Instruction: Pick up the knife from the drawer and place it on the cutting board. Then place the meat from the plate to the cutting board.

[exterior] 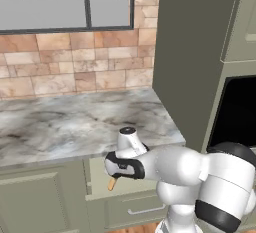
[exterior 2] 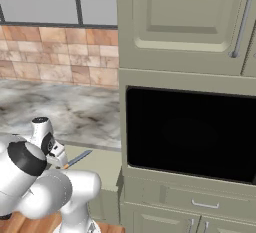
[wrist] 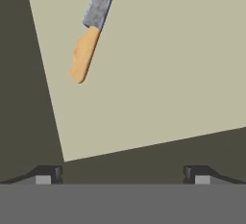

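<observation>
My gripper (wrist: 122, 174) hangs spread and empty above the drawer (wrist: 168, 74); inside it, the knife (wrist: 91, 31) looks light, stiff, thin: I'd pinch its handle.

Location type: rendered kitchen. Evidence: grey marble countertop (exterior: 75, 122) w/ tan stone-tile backsplash (exterior: 75, 62) at far wall; sage-green cabinets (exterior 2: 180, 22) above and below; built-in oven (exterior 2: 190, 132) w/ black door at right; open drawer (exterior 2: 102, 169) under counter edge containing a knife (wrist: 91, 31).
</observation>
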Motion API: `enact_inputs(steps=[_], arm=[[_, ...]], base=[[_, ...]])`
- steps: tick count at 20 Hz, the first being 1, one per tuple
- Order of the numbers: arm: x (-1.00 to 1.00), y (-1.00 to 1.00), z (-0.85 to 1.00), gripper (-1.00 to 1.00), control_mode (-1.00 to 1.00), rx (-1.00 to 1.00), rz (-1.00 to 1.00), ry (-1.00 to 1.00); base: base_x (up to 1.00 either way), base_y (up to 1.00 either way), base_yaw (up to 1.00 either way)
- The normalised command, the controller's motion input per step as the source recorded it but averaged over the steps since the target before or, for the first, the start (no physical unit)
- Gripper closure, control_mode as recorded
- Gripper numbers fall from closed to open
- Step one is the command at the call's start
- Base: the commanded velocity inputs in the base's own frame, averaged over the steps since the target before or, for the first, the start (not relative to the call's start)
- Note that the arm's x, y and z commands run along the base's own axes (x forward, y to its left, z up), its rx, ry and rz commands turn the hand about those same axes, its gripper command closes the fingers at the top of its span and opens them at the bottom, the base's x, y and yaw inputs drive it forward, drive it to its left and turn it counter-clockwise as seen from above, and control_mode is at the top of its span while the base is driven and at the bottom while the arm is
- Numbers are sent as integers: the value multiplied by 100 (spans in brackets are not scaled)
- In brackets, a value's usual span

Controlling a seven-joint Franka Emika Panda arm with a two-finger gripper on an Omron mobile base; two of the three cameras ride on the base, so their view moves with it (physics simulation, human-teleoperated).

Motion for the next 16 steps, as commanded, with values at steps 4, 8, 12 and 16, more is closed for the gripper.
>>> enact_inputs(steps=[4, 8, 12, 16], arm=[[1, 0, -2, -100, -100, 3, 1, 0], [0, 0, -2, -100, -100, 2, 3, 0], [0, 0, -4, -100, -100, 0, 2, 0], [0, 0, -5, -100, -100, 0, 0, 0]], base=[[0, 0, 0], [0, 0, 0], [0, 0, 0], [0, 0, 0]])
